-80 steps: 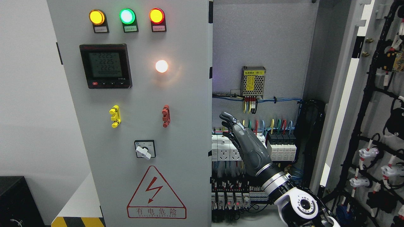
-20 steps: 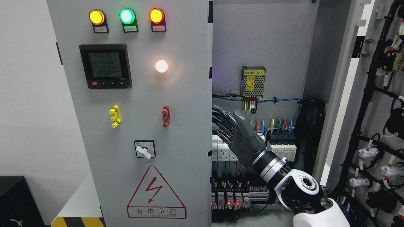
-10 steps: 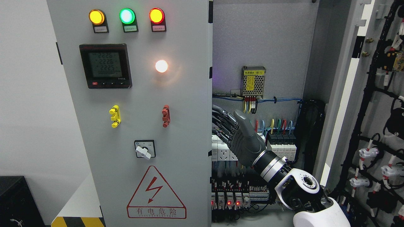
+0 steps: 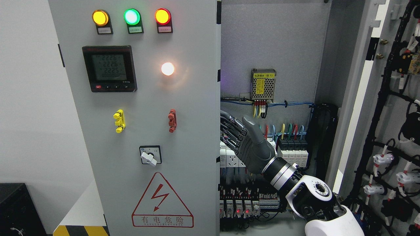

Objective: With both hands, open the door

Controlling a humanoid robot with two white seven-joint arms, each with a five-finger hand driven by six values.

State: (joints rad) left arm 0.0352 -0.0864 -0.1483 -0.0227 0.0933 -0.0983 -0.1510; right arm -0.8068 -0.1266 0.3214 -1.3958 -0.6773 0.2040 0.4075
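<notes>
Fingers (image 4: pixel 231 131) of the right hand (image 4: pixel 249 144) now reach behind the free edge of the left door (image 4: pixel 147 114), where four seconds ago the same hand stood open and upright, clear of that edge. Over the last second the change is small: the wrist has eased slightly higher and the thumb stays raised on the near side. The hand is open with its fingers extended, held at the door edge rather than wrapped round anything; whether the fingertips truly press the inner face is hard to tell, since the panel hides them.

Left of the hand, the left door hangs shut or very nearly so, its lamps (image 4: pixel 131 16), meter (image 4: pixel 110 68) and rotary switch (image 4: pixel 150 155) facing the camera. Right of the hand, the right door (image 4: pixel 393 131) is swung fully out, with black cable looms on its inside. Beyond the hand lie the breaker rows (image 4: pixel 292 154) and the small mesh power supply (image 4: pixel 263 84) on the cabinet's back plate.

So half the task looks done, and the fingers behind the edge suggest the next move is a pull outward on the left door. No left hand shows.
</notes>
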